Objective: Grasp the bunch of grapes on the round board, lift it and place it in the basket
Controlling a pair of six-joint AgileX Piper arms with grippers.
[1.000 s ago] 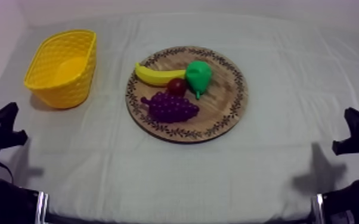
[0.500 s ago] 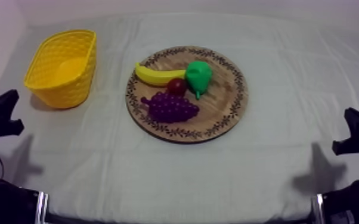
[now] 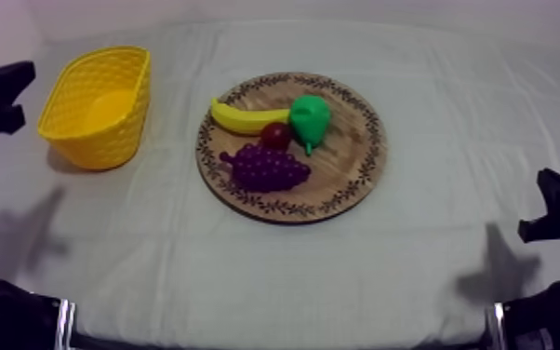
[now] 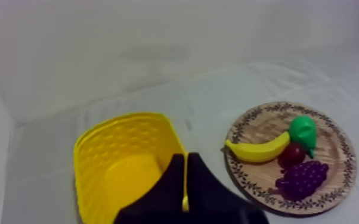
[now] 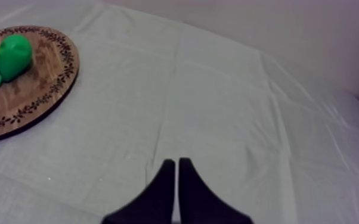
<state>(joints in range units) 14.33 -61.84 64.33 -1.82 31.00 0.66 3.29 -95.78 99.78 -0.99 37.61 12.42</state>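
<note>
Jaws on both arms are seen pressed together, holding nothing. The bunch of grapes [image 3: 267, 168] is laid on the wooden board [image 3: 351, 160], apart from the yellow basket [image 3: 121, 132].

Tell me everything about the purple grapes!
The bunch of grapes is dark purple, many little round bumps, plastic-looking. It lies flat near the front rim of the wooden board, its short stem pointing toward the yellow basket. The small red fruit sits just behind it, seemingly touching. Nothing grips it.
</note>
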